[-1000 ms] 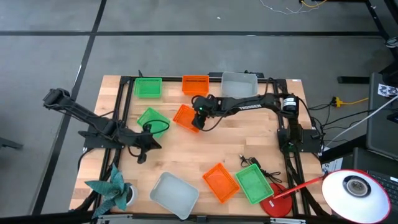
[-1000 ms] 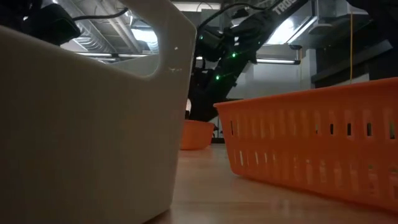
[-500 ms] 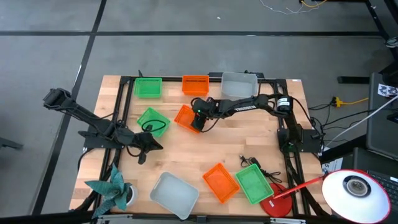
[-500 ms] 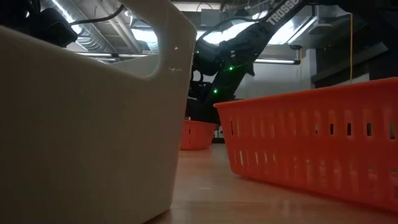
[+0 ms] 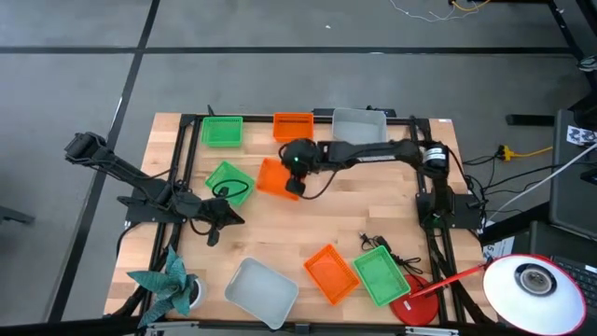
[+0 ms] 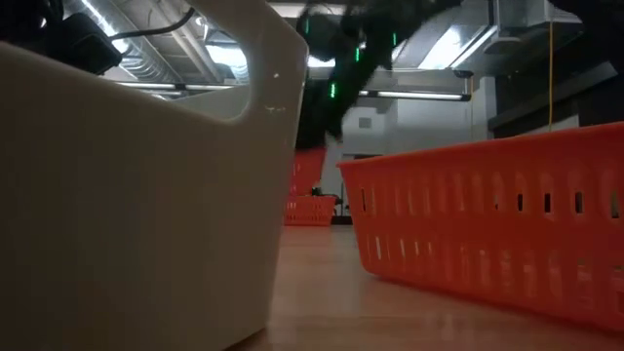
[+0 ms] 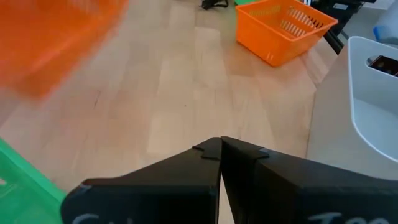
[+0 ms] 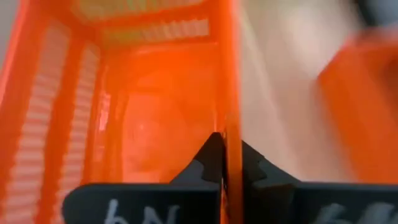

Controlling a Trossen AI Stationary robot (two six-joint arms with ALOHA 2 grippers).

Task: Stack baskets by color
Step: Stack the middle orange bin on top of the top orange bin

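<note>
My right gripper (image 5: pixel 295 183) reaches in from the right and is shut on an orange basket (image 5: pixel 271 177) at the table's middle, beside a loose green basket (image 5: pixel 227 179). The low view shows this orange basket (image 6: pixel 310 185) tipped up. Along the far edge stand a green basket (image 5: pixel 222 131), an orange one (image 5: pixel 293 126) and a pale grey one (image 5: pixel 359 126). Near the front edge rest a grey basket (image 5: pixel 261 291), an orange one (image 5: pixel 330 273) and a green one (image 5: pixel 380 275). My left gripper (image 5: pixel 211 235) waits shut at the left, holding nothing. My right gripper pinches the orange basket's side wall (image 8: pixel 231 118) at its rim, one finger inside the basket and one outside. The fingers slant down from the table's right side. The basket hangs tilted below them; I cannot tell whether its low edge still touches the table.
A red round lamp base (image 5: pixel 415 308) and its white head (image 5: pixel 532 285) stand at the front right corner, with a dark cable (image 5: pixel 373 245) nearby. A teal-leaved plant in a white pot sits at the front left. Bare wood (image 5: pixel 308 224) lies between the middle and the front baskets.
My right gripper has shut on the orange basket's wall, then risen and rolled a little. The basket, flat on the table before, is now tipped up and has shifted slightly toward the table's left edge.
</note>
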